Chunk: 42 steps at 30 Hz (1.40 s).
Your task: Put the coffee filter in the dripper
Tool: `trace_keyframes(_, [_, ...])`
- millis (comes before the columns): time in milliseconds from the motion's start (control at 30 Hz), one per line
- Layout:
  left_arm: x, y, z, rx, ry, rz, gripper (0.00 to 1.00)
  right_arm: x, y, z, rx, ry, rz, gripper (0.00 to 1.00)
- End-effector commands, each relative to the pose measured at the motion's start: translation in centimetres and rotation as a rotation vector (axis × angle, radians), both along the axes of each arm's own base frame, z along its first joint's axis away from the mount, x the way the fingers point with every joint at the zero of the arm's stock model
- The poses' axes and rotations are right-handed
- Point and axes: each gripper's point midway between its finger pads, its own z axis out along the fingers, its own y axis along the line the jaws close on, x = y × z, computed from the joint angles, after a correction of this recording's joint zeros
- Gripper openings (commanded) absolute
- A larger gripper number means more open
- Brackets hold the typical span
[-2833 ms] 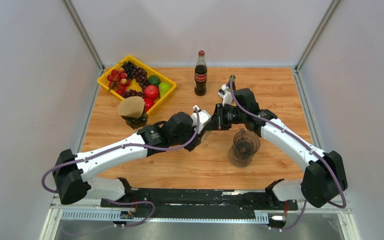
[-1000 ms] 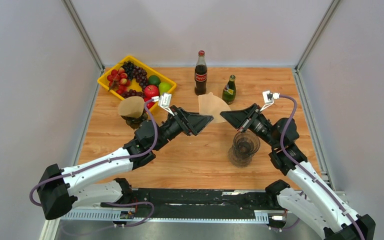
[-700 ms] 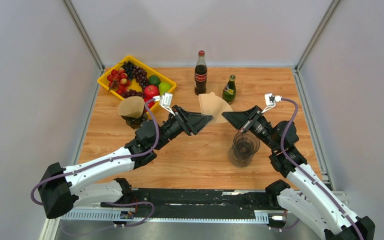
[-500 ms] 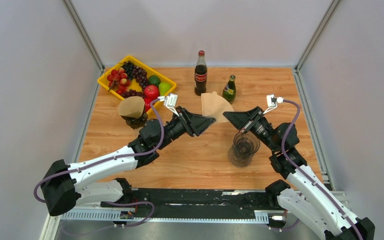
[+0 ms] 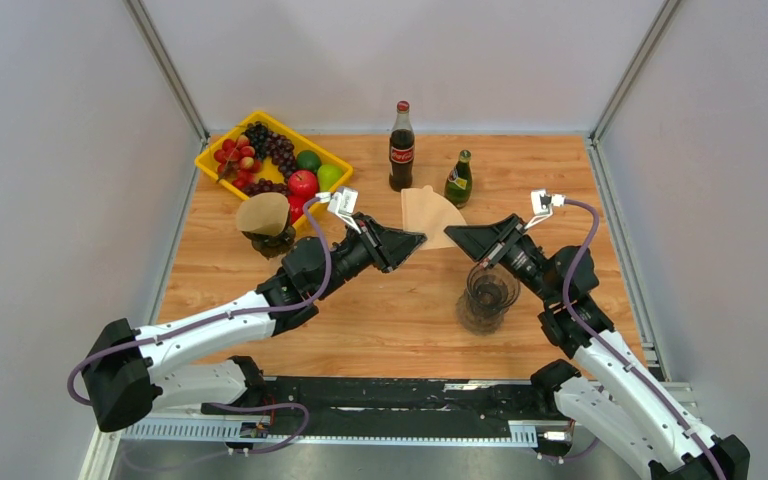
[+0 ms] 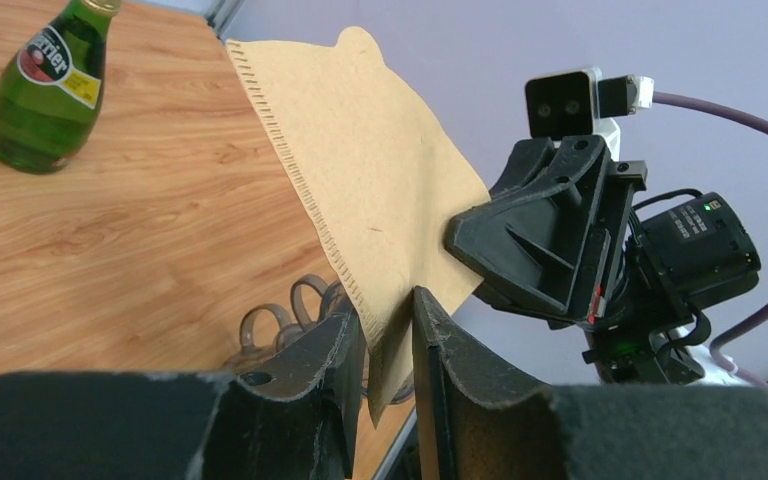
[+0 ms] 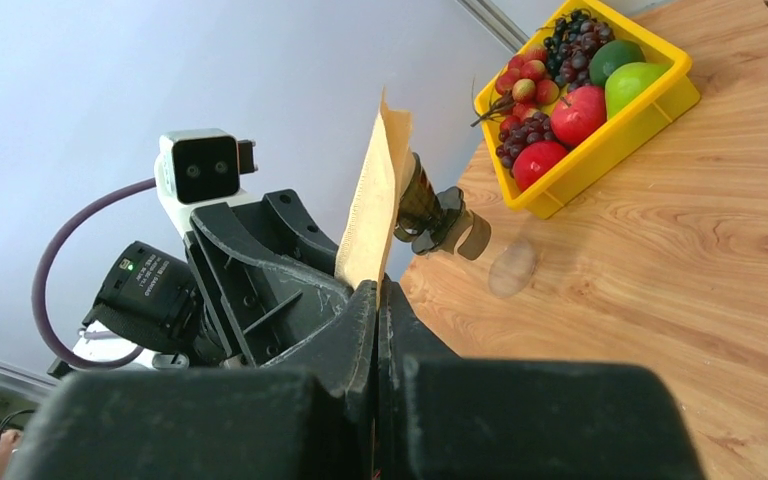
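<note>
A brown paper coffee filter point(image 5: 430, 212) hangs in the air between my two grippers, above the table's middle. My right gripper point(image 5: 450, 232) is shut on its edge; in the right wrist view the filter point(image 7: 375, 195) stands edge-on out of the closed jaws. My left gripper point(image 5: 418, 238) has its jaws a little apart, with the filter's lower corner point(image 6: 380, 200) lying between them. The dark glass dripper point(image 5: 488, 292) stands on the table below my right gripper. Its looped handle point(image 6: 290, 305) shows behind my left fingers point(image 6: 345, 345).
A second dripper holding a brown filter point(image 5: 265, 222) stands at the left. Beside it is a yellow tray point(image 5: 222, 170) of fruit. A cola bottle point(image 5: 401, 148) and a green bottle point(image 5: 458, 178) stand at the back, just behind the held filter.
Since 2.8 s ago both arms rose from low over the table with the filter between them. In the last second the grippers and filter shifted slightly right.
</note>
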Motion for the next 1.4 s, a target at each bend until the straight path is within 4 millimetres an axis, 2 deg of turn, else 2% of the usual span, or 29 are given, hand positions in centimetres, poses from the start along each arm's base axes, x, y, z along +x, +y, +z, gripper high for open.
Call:
trace_keyframes(0, [0.4, 0.8, 2.9, -0.027, -0.067, 0.041, 0.31, -0.6, 0.3, -0.1, 0.001, -0.007, 0.037, 0.0])
trace_keyframes(200, [0.5, 0.9, 3.0, -0.015, -0.081, 0.048, 0.29, -0.9, 0.3, -0.5, -0.011, -0.004, 0.047, 0.0])
trace_keyframes(267, [0.3, 0.9, 3.1, -0.014, -0.088, 0.042, 0.23, -0.8, 0.3, -0.5, -0.012, -0.002, 0.044, 0.0])
trace_keyframes(367, [0.3, 0.8, 3.1, -0.001, -0.094, 0.035, 0.03, -0.8, 0.3, -0.5, -0.013, -0.002, 0.045, 0.0])
trace_keyframes(433, [0.3, 0.8, 2.7, 0.036, -0.118, 0.034, 0.01, -0.9, 0.4, -0.7, -0.023, -0.001, 0.048, 0.05])
trace_keyframes(567, [0.1, 1.3, 1.5, 0.153, -0.191, 0.031, 0.0, -0.7, 0.1, -1.1, -0.078, -0.026, 0.023, 0.41])
trace_keyframes(633, [0.1, 1.8, 0.2, 0.243, -0.218, 0.033, 0.0, -0.4, -0.2, -1.3, -0.156, -0.071, 0.0, 0.58])
trace_keyframes(767, [-0.8, 3.1, -3.9, 0.408, -0.231, -0.022, 0.0, 0.3, -0.8, -3.3, -0.375, -0.109, -0.013, 0.88])
trace_keyframes(833, [-1.4, 3.7, -5.8, 0.464, -0.246, -0.076, 0.0, 0.5, -0.8, -4.4, -0.468, -0.134, 0.004, 0.99])
trace_keyframes(867, [-2.1, 3.7, -6.4, 0.474, -0.251, -0.128, 0.0, 0.6, -0.7, -4.9, -0.505, -0.149, 0.018, 0.99])
trace_keyframes(1033, [-2.5, 4.9, -9.2, 0.533, -0.225, -0.253, 0.0, 1.2, -0.6, -5.8, -0.616, -0.233, 0.046, 1.0])
trace_keyframes(1200, [-4.8, 4.5, -9.1, 0.523, -0.266, -0.397, 0.0, 1.9, -1.3, -6.3, -0.733, -0.349, 0.028, 1.0])
trace_keyframes(1267, [-5.2, 4.6, -8.9, 0.516, -0.255, -0.408, 0.0, 1.3, -0.7, -6.6, -0.734, -0.375, 0.079, 1.0])
trace_keyframes(1367, [-6.3, 4.7, -8.7, 0.497, -0.252, -0.453, 0.0, 0.3, 0.6, -6.0, -0.685, -0.429, 0.165, 1.0])
